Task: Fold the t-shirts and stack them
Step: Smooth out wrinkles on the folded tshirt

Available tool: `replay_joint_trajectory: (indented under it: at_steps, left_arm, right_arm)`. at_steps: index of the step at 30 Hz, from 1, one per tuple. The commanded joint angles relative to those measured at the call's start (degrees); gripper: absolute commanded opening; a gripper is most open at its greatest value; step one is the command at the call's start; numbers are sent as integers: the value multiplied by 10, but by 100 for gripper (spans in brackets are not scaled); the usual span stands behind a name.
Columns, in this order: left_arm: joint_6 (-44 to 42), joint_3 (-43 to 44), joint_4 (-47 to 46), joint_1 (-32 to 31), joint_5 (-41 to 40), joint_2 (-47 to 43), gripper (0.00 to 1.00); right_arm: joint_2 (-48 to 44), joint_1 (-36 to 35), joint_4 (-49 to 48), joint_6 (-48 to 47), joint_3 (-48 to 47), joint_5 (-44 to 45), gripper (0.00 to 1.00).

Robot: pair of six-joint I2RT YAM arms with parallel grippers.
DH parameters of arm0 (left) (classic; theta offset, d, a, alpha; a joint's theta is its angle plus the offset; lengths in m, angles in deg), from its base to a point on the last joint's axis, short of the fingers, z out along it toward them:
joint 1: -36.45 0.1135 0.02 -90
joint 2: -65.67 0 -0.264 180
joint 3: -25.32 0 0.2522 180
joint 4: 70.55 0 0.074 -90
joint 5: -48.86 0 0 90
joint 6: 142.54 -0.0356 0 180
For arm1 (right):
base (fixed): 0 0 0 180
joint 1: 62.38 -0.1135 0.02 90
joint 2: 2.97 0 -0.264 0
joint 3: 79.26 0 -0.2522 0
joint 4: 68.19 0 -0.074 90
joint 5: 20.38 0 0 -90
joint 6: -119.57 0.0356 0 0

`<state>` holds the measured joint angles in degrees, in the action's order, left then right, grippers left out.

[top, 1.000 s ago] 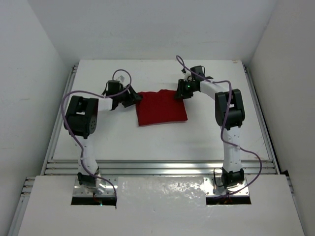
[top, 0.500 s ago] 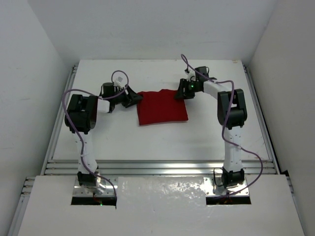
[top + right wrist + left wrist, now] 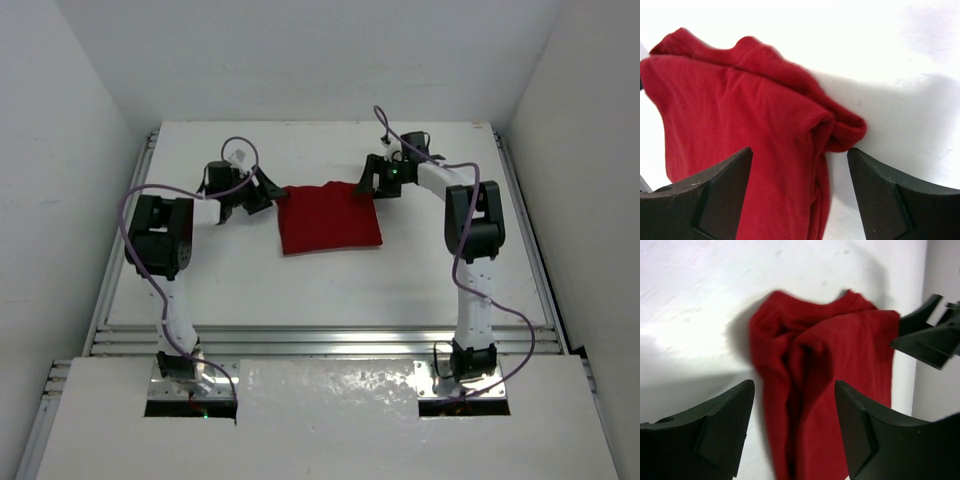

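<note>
top external: left fingers (image 3: 264, 191) and right fingers (image 3: 367, 186) still at edges of t-shirt (image 3: 328, 220)

Rumpled red t-shirt (image 3: 840, 365) beyond spread left gripper (image 3: 794, 410), perhaps right gripper (image 3: 927, 335) at far edge.

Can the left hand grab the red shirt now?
Probably yes. The left hand is open right at the edge of the t-shirt, with nothing between them.
</note>
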<state>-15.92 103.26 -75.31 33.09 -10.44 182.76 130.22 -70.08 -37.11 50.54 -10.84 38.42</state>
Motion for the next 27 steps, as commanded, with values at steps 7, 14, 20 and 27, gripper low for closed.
replay_joint_trajectory:
  at_steps: [7,14,20,27]
  left_arm:
    - [-25,103,14,-8,90,76,67]
    - [-59,75,36,-8,31,45,63]
    - [-53,108,10,-9,102,82,62]
    - [-14,132,-59,-19,176,143,34]
  right_arm:
    - [16,6,8,-5,-22,13,77]
    - [9,6,0,-1,-14,8,77]
    - [7,5,-5,2,-7,3,76]
    - [16,5,-4,4,-12,-7,73]
